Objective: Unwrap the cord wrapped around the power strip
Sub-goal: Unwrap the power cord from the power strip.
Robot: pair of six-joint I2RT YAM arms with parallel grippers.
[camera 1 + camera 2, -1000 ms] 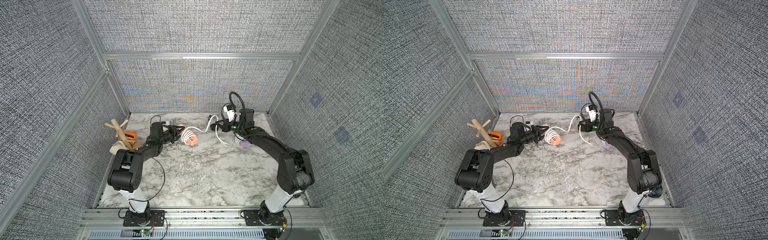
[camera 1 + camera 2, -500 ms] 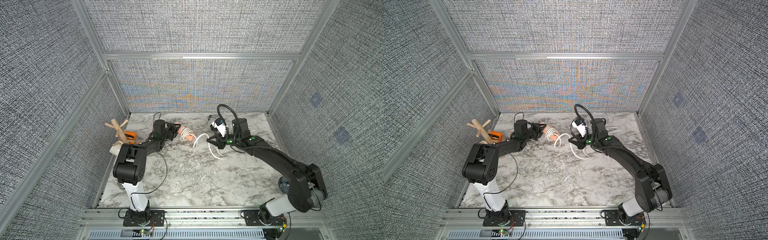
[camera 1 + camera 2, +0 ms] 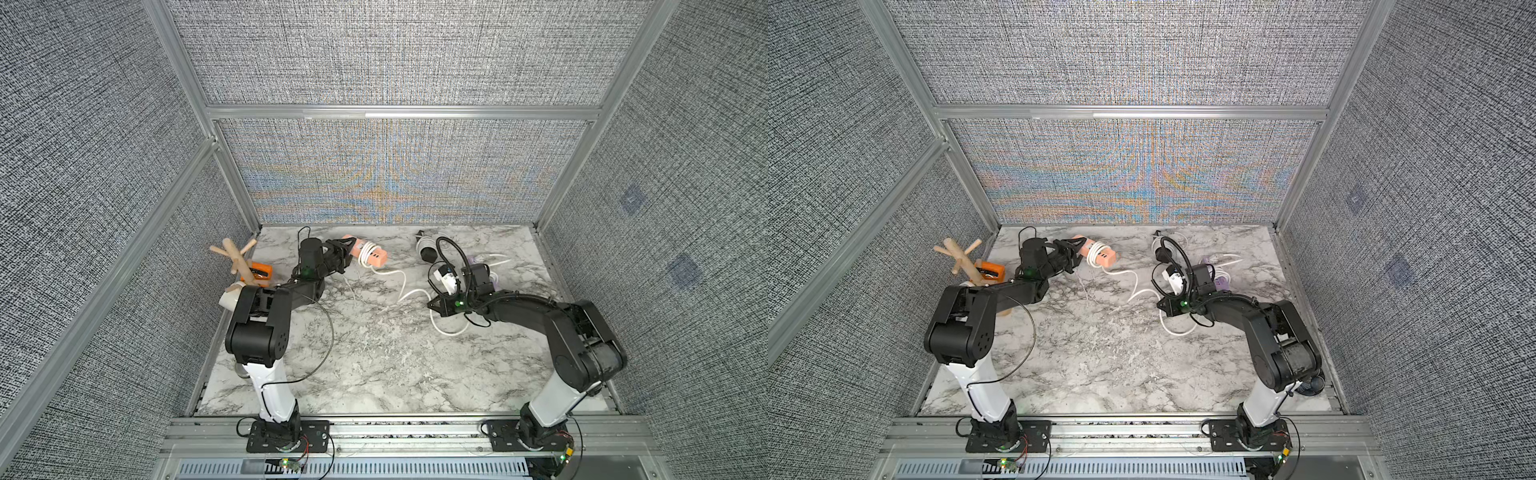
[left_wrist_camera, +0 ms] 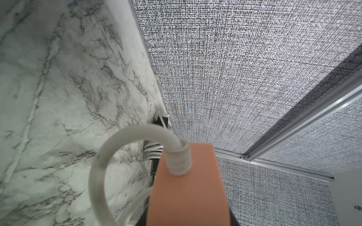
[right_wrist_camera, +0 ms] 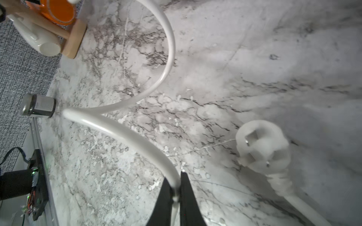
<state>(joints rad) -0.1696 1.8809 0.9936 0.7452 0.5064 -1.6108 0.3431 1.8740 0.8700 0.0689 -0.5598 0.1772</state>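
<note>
Few coils remain on the light, rigid power strip clamped in the left gripper; right gripper pinches the smooth, springy cord partway along, a sound hold.

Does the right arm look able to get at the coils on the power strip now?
Probably, but not at once: the right claw is shut on the cord and must let go first. Only loose cord lies between it and the power strip, which the left claw holds.

The power strip runs out of the left wrist view, and the plug looks blurred.
</note>
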